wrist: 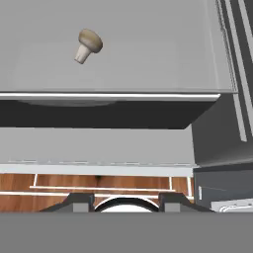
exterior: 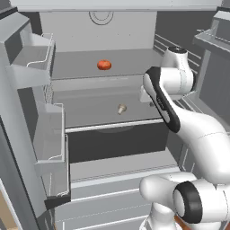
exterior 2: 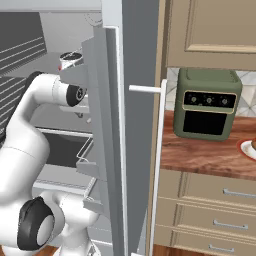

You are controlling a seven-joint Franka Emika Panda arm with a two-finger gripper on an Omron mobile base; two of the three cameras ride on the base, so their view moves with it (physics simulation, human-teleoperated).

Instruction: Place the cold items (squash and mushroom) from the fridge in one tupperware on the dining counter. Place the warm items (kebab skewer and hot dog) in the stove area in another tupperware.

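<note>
The white arm (exterior: 188, 130) is raised from the base at five o'clock in the left base view and bent at the elbow toward eleven o'clock. In the right base view the forearm is stretched toward two o'clock. In the hand view the gripper (wrist: 126, 200) is seen at six o'clock, nothing held between its tips.

White rounded arm (exterior: 197, 130), dark joints

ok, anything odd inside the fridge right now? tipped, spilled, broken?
Nothing spilled or broken. The mushroom lies on its side on the middle shelf rather than standing on its stem. The squash sits alone on the shelf above it. Both fridge doors stand open.
</note>
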